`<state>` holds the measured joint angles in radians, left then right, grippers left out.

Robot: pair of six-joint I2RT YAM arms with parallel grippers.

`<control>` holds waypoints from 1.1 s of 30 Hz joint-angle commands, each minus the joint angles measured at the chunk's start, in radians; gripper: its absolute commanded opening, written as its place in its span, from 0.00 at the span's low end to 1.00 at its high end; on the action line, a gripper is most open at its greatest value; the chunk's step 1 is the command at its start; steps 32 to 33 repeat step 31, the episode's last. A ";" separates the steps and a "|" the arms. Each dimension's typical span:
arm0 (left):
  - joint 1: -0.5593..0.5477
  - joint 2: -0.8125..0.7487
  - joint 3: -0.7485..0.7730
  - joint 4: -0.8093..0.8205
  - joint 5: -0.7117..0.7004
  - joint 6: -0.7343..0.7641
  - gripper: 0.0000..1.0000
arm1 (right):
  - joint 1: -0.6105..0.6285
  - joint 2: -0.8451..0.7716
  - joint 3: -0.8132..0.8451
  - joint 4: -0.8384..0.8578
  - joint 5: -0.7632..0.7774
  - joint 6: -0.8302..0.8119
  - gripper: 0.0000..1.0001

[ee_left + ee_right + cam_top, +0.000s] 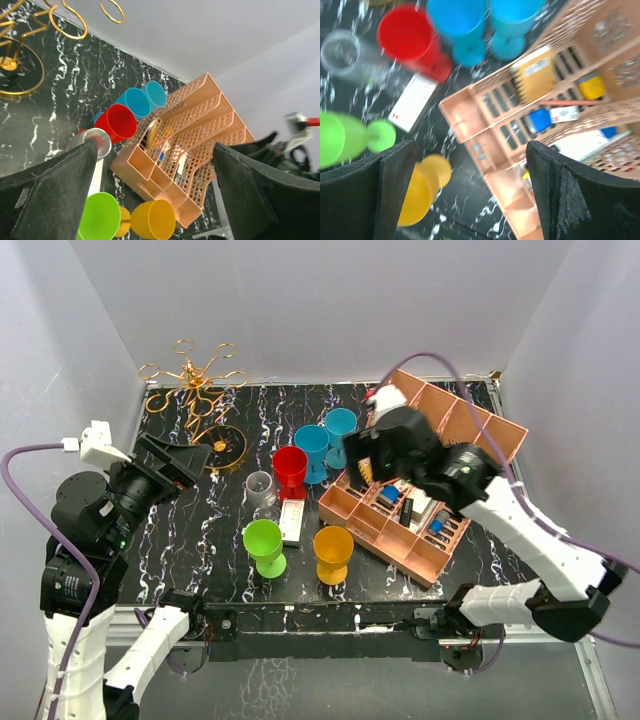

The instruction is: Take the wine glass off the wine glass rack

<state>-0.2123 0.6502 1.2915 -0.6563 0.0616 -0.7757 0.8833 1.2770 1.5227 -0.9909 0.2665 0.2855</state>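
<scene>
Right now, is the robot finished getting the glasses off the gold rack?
Looks done: the gold rack has bare loops, and the coloured glasses, like the red glass, stand on the table. In hand: nothing; the left end effector and right end effector are both open. Nothing obvious is left.

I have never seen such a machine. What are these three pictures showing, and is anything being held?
Two robot arms stand at the near edge of a black marble table. One picture looks down from above; the other two come from small cameras on each wrist, so you see dark fingers at their edges. On the table stand a gold wine glass rack, plastic goblets in red, blue, green and yellow, one clear glass, a white card, and a pink organizer box. The left pincer is open near the rack's base. The right pincer is open above the box. Neither holds anything.
</scene>
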 commanded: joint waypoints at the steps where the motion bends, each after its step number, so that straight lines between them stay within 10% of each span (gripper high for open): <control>1: 0.003 0.022 0.084 -0.038 -0.060 0.084 0.97 | -0.133 -0.131 0.020 0.144 0.089 -0.017 0.99; 16: 0.001 0.088 0.387 -0.118 -0.242 0.301 0.97 | -0.158 -0.418 0.247 0.175 0.209 -0.075 1.00; 33: -0.027 0.109 0.476 -0.118 -0.316 0.363 0.97 | -0.157 -0.394 0.307 0.053 0.203 -0.020 0.99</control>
